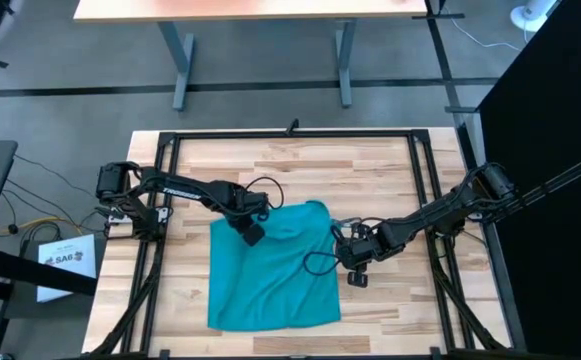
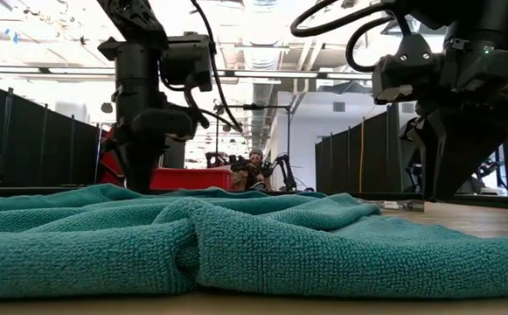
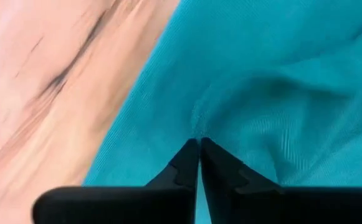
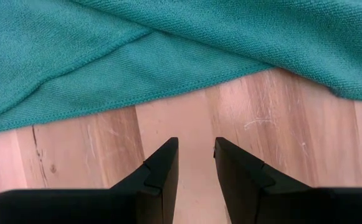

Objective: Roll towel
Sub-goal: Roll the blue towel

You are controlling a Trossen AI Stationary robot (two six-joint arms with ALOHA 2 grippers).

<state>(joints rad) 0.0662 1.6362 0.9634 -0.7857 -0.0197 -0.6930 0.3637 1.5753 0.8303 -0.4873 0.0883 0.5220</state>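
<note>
**Left gripper closed over the towel's far part, right gripper hovering alongside**

While the teal towel [image 1: 270,268] is lying spread across the middle of the wooden worktop [image 1: 390,170], rumpled and folded over along its far edge, the left gripper [image 1: 252,233] is sitting over the far part of the towel, well in from its far-left corner. Seen from the left wrist, its fingers [image 3: 187,163] are pressing tip to tip, with a small pucker of cloth gathering at the tips, but no cloth is between them. Over on the other side, the right gripper [image 1: 356,275] is hanging just beside the towel's right edge, above bare wood. From the right wrist, its fingers [image 4: 162,168] are standing slightly parted with nothing between them, and the towel's hem is lying just beyond the tips, not touching them. At table height, folds of towel [image 2: 236,245] are filling the foreground, with both arms coming down behind them.
</note>
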